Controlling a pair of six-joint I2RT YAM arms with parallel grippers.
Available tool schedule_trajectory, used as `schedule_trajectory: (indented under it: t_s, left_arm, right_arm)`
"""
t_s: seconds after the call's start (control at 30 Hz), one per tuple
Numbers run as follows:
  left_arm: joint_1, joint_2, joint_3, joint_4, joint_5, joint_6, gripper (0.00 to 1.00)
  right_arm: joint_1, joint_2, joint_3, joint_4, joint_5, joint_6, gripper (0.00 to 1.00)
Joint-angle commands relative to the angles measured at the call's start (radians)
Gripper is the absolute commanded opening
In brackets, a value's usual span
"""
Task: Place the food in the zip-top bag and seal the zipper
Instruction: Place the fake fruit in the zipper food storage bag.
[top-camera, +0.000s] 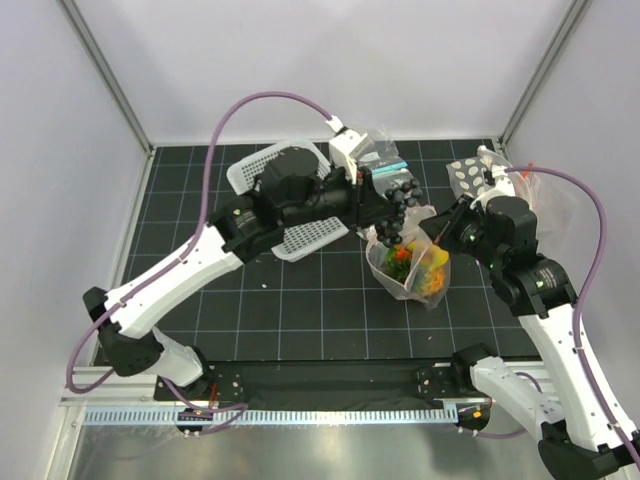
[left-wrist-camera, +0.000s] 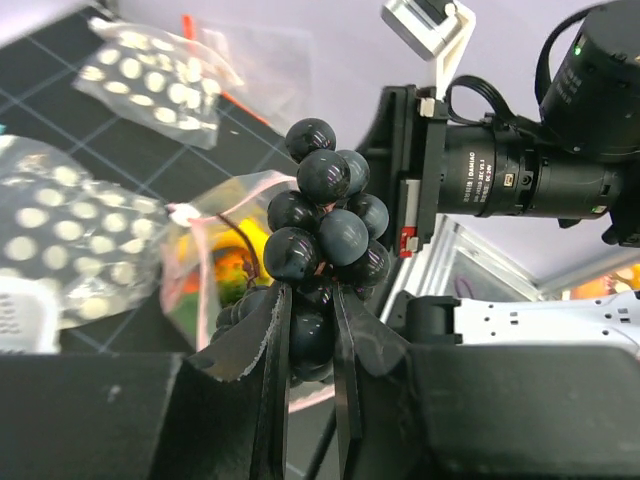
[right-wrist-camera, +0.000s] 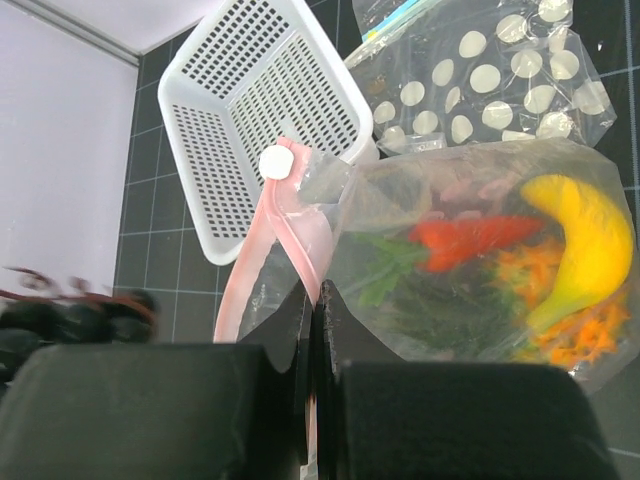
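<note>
Grapes (left-wrist-camera: 325, 215) sit pinched between the left gripper's (left-wrist-camera: 310, 310) fingers, at 12 o'clock from the zip-top bag (top-camera: 410, 268) — banana (right-wrist-camera: 585, 250) and pepper (right-wrist-camera: 470, 235) lie inside it. The right gripper (right-wrist-camera: 315, 300) is clamped tight on the pink zipper (right-wrist-camera: 255, 270). A white basket (right-wrist-camera: 250, 110) lies at 10 o'clock — black gridded mat (top-camera: 300, 300) underneath, pale walls (top-camera: 350, 60) around.

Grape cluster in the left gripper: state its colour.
The grape cluster is glossy dark blue-black, clearest in the left wrist view.
</note>
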Motion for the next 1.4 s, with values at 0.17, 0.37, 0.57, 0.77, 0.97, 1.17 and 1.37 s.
schedule_trajectory:
  t_s: [0.17, 0.37, 0.57, 0.77, 0.97, 1.17, 1.37]
  left_arm:
    - [-0.060, 0.111, -0.026, 0.183, -0.019, -0.062, 0.00]
    - [-0.097, 0.123, -0.141, 0.278, -0.091, -0.082, 0.00]
    - [-0.135, 0.178, -0.161, 0.263, -0.091, -0.081, 0.04]
    - [-0.163, 0.222, -0.050, 0.083, -0.159, -0.048, 0.72]
    - [-0.167, 0.163, 0.058, -0.105, -0.191, -0.013, 1.00]
    - [-0.169, 0.099, 0.046, -0.237, -0.366, -0.001, 0.99]
    - [-0.169, 0.140, 0.003, -0.284, -0.442, -0.002, 0.99]
  right_arm:
    - [-0.003, -0.029, 0.074, -0.023, -0.002, 0.033, 0.01]
    - [-0.003, -0.032, 0.122, -0.071, 0.047, 0.026, 0.01]
    - [-0.003, -0.004, 0.173, -0.105, 0.101, -0.008, 0.01]
    - [-0.003, -0.003, 0.168, -0.114, 0.122, -0.023, 0.01]
    - [-0.003, 0.002, 0.139, -0.102, 0.119, -0.025, 0.01]
    - [-0.003, 0.003, 0.120, -0.085, 0.104, -0.029, 0.01]
    - [-0.003, 0.008, 0.154, -0.100, 0.113, -0.042, 0.01]
